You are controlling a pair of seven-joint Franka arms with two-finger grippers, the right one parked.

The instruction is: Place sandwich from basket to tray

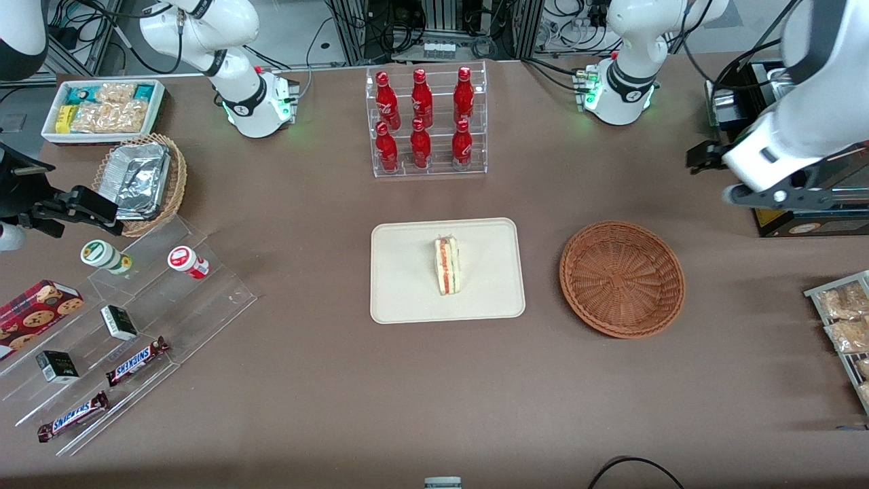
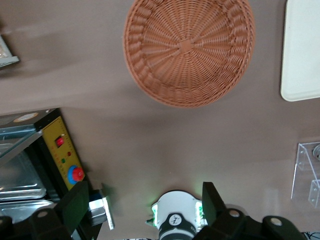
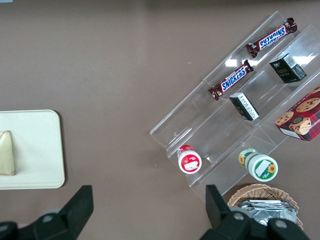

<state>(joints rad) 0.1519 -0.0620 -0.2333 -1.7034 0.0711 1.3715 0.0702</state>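
**Sandwich on the tray, my gripper raised and holding nothing**

The tray (image 1: 407,299) is my landmark. The sandwich (image 1: 447,265) lies on it, near its middle, standing on one long edge so the red and green filling faces up. Its narrow end points toward the clear rack of red bottles (image 1: 424,122), which stands farther from the front camera than the tray.

The basket (image 1: 622,278) sits beside the tray, toward my working end of the table, apart from it with bare brown table (image 1: 434,394) between them. Nothing lies in the basket; its woven floor shows fully in my wrist view (image 2: 189,50).

My gripper (image 2: 145,205) hangs high above the table, well past the basket from the tray, close to a black and yellow box (image 2: 62,160) at the table's edge. Its fingers (image 2: 75,202) are spread wide apart, with only table and my arm's base (image 2: 176,220) showing between them. They grip nothing.
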